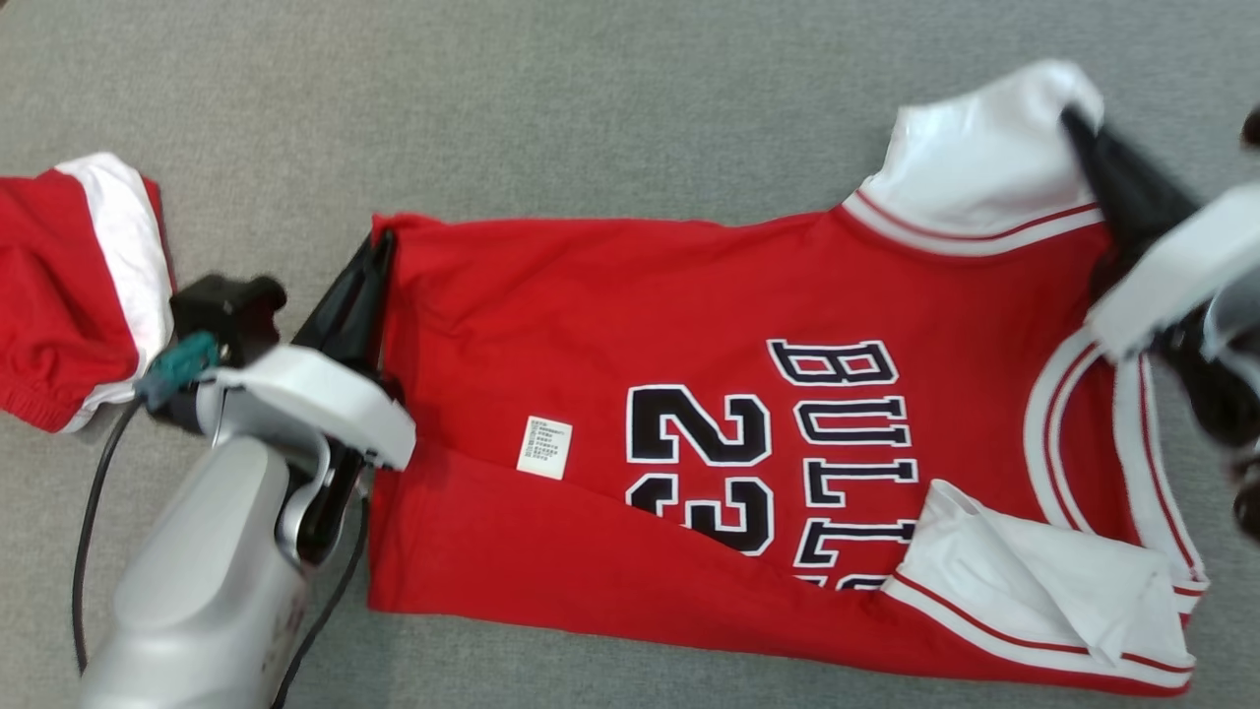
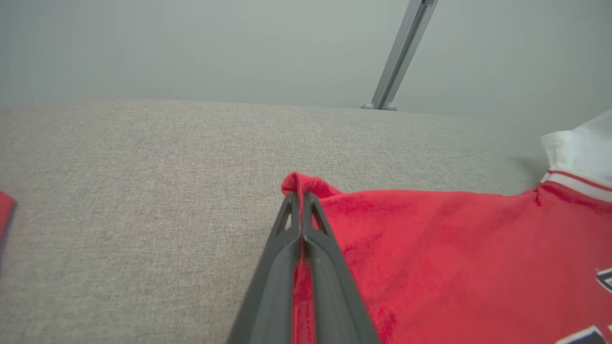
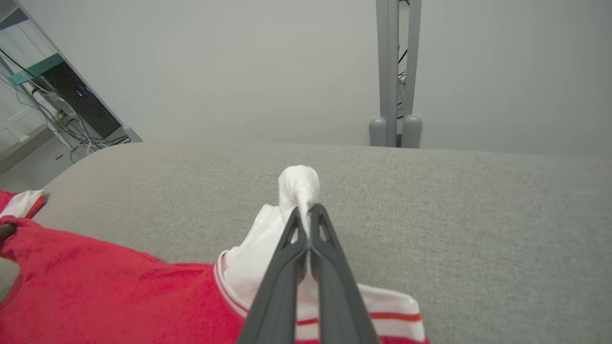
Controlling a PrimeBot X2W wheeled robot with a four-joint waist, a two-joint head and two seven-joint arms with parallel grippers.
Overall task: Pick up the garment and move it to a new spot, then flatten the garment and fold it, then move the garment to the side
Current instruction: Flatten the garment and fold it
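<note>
Two-handed grip on the garment (image 1: 610, 325), a red numbered jersey, which lies across the middle of the grey padded surface (image 1: 591, 98) with its hem toward the left edge and its shoulders toward the right edge. My left gripper (image 1: 382, 241) is clamped tight on the far hem corner; in the left wrist view the red cloth bunches between and just past the tips of the left gripper (image 2: 301, 193). My right gripper (image 1: 1073, 118) is likewise closed on the far white sleeve (image 1: 984, 148), a nub of white fabric standing above the pinched tips in the right wrist view (image 3: 308, 208). The near sleeve (image 1: 1034, 581) is turned over onto the chest, and a long diagonal crease runs along the near side. A second red-and-white piece (image 1: 69, 286) rests at the left edge, well apart. I judge this to be the lengthwise folding step, with the far edge secured at both ends. The next move calls for carrying the two grips together toward the near side to fold that edge over the jersey, then opening both grippers to release the cloth.
</note>
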